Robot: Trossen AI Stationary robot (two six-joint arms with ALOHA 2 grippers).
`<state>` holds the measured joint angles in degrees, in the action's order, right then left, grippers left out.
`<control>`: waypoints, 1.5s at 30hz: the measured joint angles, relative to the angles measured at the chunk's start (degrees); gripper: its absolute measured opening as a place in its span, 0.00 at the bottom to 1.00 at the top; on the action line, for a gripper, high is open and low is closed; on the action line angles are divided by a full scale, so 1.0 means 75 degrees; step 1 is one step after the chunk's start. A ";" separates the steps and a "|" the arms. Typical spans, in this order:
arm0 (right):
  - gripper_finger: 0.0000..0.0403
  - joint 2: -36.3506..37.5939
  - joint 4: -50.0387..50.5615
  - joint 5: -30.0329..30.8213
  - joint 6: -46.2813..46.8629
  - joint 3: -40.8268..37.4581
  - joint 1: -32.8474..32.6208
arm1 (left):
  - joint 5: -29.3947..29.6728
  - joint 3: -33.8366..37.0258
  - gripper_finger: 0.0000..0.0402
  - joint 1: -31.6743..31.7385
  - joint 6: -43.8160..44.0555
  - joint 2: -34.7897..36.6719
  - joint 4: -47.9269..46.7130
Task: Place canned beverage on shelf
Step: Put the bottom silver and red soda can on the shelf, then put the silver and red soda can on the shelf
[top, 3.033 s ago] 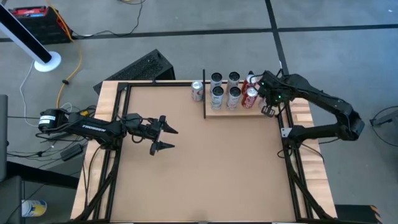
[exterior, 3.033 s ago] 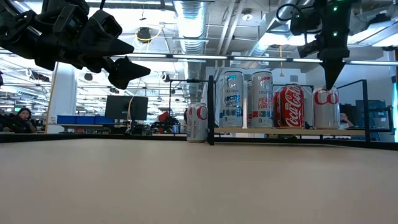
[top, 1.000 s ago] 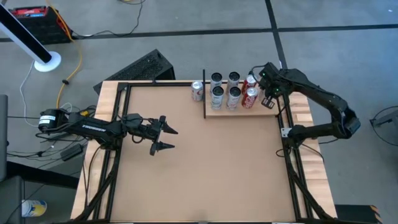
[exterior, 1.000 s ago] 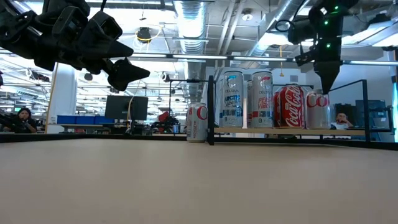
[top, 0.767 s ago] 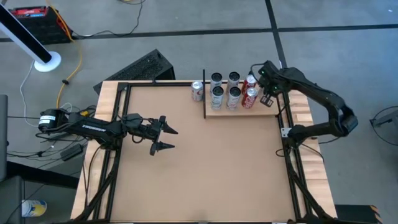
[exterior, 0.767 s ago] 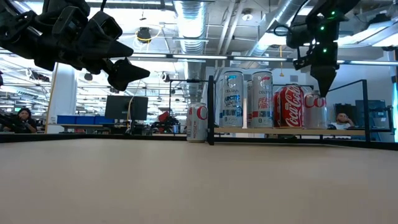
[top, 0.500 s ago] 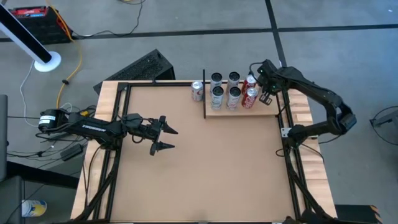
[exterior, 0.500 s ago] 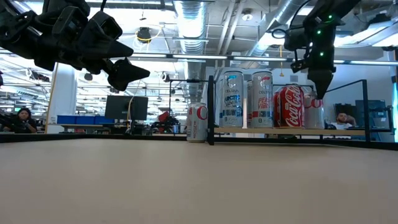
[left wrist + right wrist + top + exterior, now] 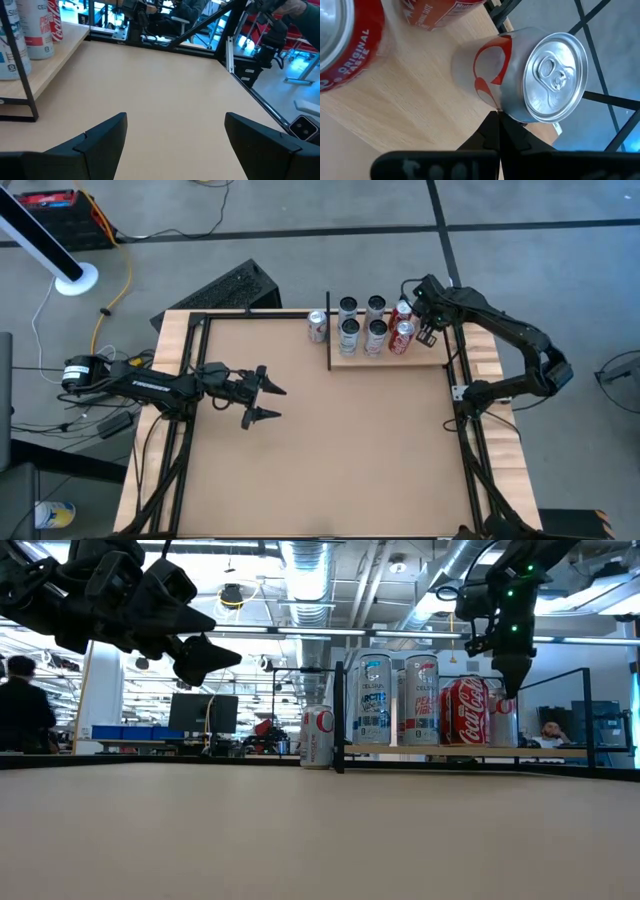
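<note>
At the shelf's (image 9: 425, 358) right end | right gripper (image 9: 507, 690) pushing silver can (image 9: 540, 80), claw pinched shut, empty | can placed.

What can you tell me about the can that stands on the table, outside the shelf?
The can is silver-white metal with a red mark on its side and a plain silver top. It stands upright on the table near its far edge, close beside the shelf and its black post, not on the board. Nothing else touches it.

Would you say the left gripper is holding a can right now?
No, the left gripper hangs open and empty over the bare tabletop.
</note>
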<state>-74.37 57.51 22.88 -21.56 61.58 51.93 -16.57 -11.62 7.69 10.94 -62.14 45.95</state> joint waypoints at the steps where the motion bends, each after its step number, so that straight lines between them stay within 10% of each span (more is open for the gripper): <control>1: 0.04 0.0000 -0.0002 0.0014 0.0004 0.0000 -0.0002 | 0.0024 0.0000 0.80 0.0001 -0.0003 0.0002 -0.0003; 11: 0.04 0.0740 0.1265 -0.0692 0.0805 0.0112 -0.0814 | 0.0961 -0.0295 0.80 0.0313 -0.0367 -0.0004 0.0003; 23: 0.05 0.2312 0.1033 -0.1454 0.3737 -0.0281 -0.4553 | 0.2668 -0.2635 0.80 0.2358 -0.1078 -0.1235 -0.2140; 35: 0.05 0.2818 -0.3143 -0.1273 0.4862 -0.2816 -0.8317 | 0.2667 -0.2725 0.80 0.2989 -0.0531 -0.3001 0.0113; 45: 0.05 0.2289 -0.5755 -0.1050 0.3291 -0.3891 -0.9245 | 0.2722 -0.2728 0.80 0.3012 -0.1025 -0.3283 0.0399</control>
<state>-57.20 14.34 15.00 3.12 32.40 -17.40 3.84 -32.08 30.28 3.25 -86.76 48.95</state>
